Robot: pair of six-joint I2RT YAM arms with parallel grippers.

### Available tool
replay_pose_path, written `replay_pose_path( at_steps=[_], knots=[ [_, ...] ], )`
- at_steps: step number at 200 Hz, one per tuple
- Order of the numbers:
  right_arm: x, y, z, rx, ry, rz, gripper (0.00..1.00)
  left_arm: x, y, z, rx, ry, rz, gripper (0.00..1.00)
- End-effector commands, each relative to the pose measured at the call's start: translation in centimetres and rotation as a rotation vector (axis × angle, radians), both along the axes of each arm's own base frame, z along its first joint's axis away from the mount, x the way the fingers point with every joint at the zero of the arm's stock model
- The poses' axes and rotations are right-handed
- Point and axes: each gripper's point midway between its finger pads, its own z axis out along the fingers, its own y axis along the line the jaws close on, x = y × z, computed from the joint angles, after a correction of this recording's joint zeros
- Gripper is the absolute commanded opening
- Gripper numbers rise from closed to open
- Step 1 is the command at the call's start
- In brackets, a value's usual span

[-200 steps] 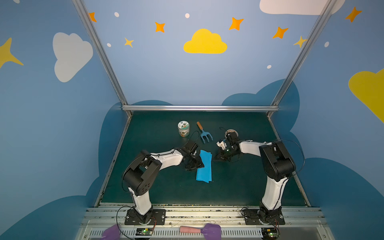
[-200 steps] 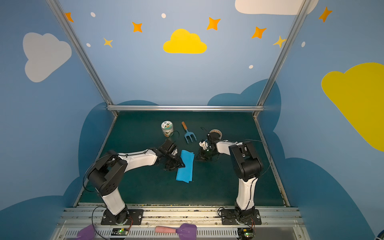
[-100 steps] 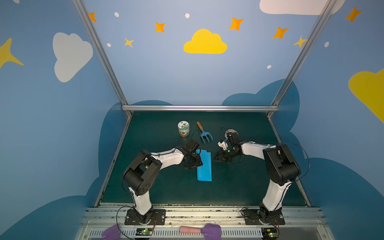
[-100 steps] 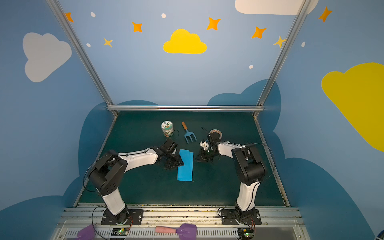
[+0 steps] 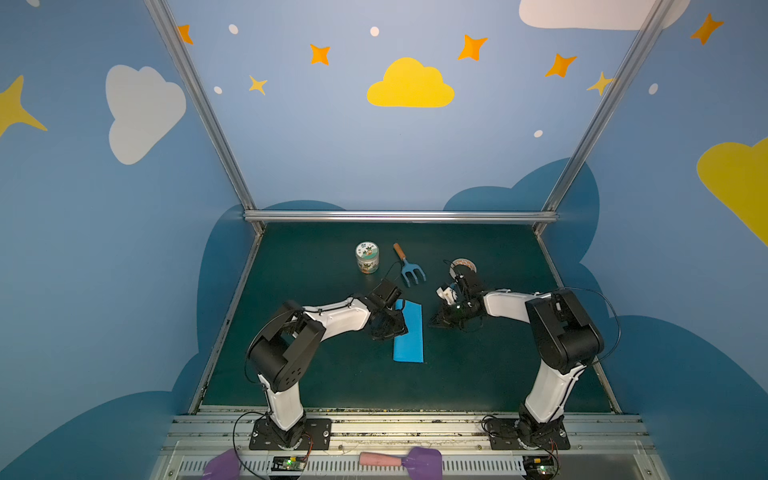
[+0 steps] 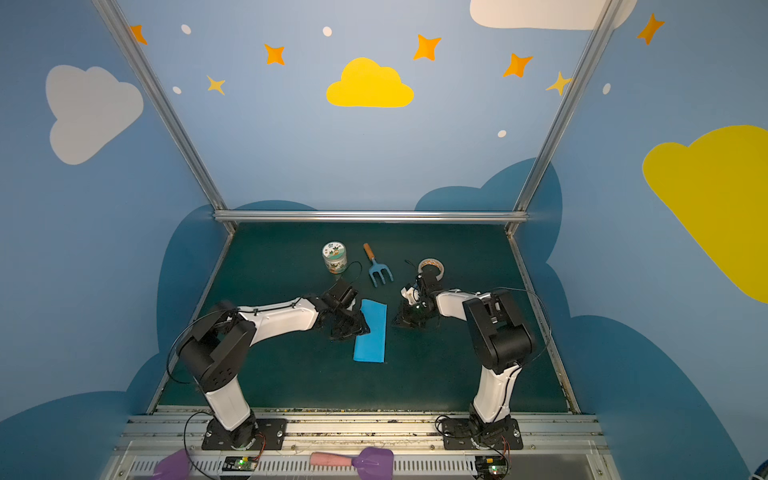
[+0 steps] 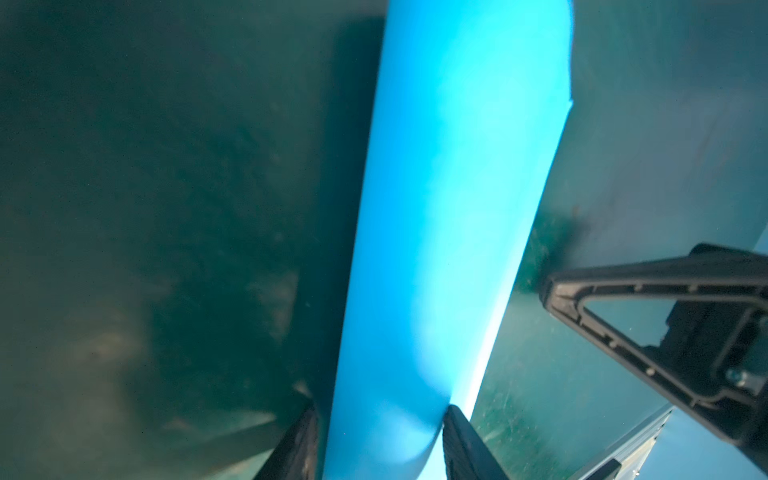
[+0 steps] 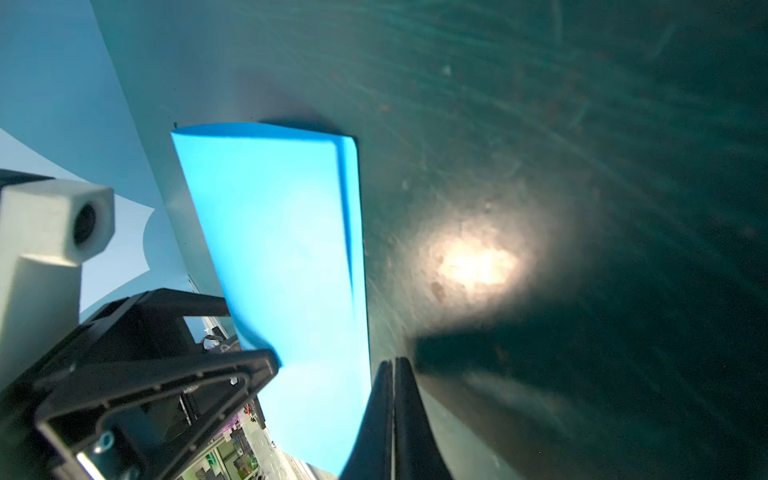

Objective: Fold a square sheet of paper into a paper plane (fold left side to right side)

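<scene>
1 square sheet of paper (image 5: 409, 332), folded to a narrow 2-layer strip, flat on green mat (image 5: 332, 374), frame centre in both top views; left gripper (image 7: 378, 415), jaws half apart, 1 tip per long edge, likely pinning it; right gripper (image 8: 392, 370), closed, empty, just beside strip's edge, likely readied for creasing

Left pincer (image 5: 390, 329) low, jaws partly apart, right pincer (image 5: 435, 324) closed, both arms bent, reaching inward

- The square sheet of paper (image 5: 408, 332) was seen as plain, bright sky-blue.
- The table (image 5: 332, 386) was covered in dark green.
- The fork (image 5: 406, 269) was coloured blue, its handle orange-brown.
- The walls (image 5: 311, 145) were painted blue, with yellow and white clouds and orange stars.
</scene>
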Motion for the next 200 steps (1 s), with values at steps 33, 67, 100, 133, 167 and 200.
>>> replay_pose_path(
  at_steps=[33,67,100,133,167,200],
  knots=[
    [-0.6,0.4,-0.8,0.013,0.022,0.005,0.00,-0.1,0.6,-0.8,0.074,0.004,-0.004,0.50],
    [-0.6,0.5,-0.9,0.014,0.023,0.007,0.00,0.4,0.9,-0.6,0.091,-0.007,0.026,0.50],
    [-0.8,0.4,-1.2,0.011,0.029,0.007,0.00,1.0,0.9,-0.6,0.090,-0.005,0.044,0.50],
    [-0.9,0.5,-1.3,0.012,0.029,0.008,0.00,1.3,0.5,-0.6,0.083,-0.004,0.038,0.50],
    [-0.9,0.5,-1.3,0.012,0.032,0.007,0.00,0.9,0.4,-0.9,0.077,0.004,0.030,0.50],
    [-0.9,0.7,-1.4,0.016,0.036,0.011,0.00,0.0,0.3,-1.1,0.066,0.014,0.006,0.50]
  ],
)
